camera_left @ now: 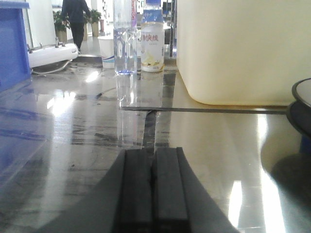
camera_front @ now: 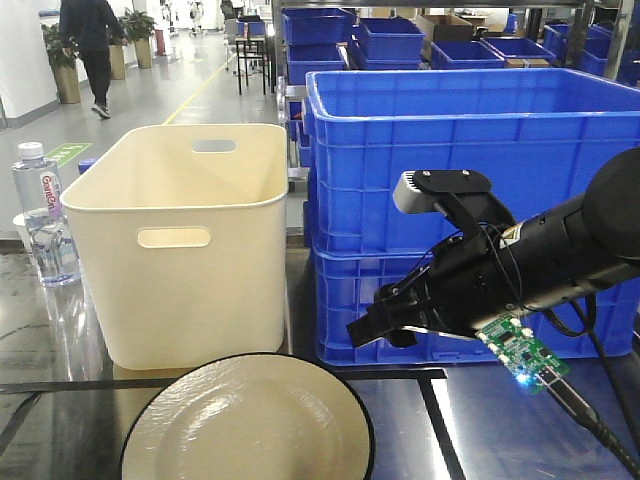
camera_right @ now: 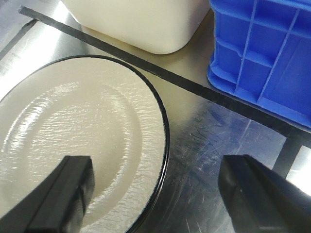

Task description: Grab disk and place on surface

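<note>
The disk is a cream plate with a thin black rim (camera_front: 250, 425), raised on a support above the glossy grey surface (camera_front: 500, 430) in front of the cream bin. In the right wrist view the plate (camera_right: 73, 136) fills the left side. My right gripper (camera_right: 155, 170) hangs open well above its right rim, one finger over the plate and the other over bare tabletop (camera_right: 209, 145). From the front, that gripper (camera_front: 375, 325) sits right of and above the plate. My left gripper (camera_left: 153, 153) is shut on nothing, well above the surface (camera_left: 73, 126), with the plate's edge (camera_left: 302, 97) far right.
A tall cream bin (camera_front: 190, 230) stands behind the plate, with stacked blue crates (camera_front: 470, 150) to its right. A water bottle (camera_front: 40, 215) is at the far left. Two bottles (camera_left: 125, 39) (camera_left: 152, 41) stand ahead of the left gripper. A person (camera_front: 90, 45) walks far behind.
</note>
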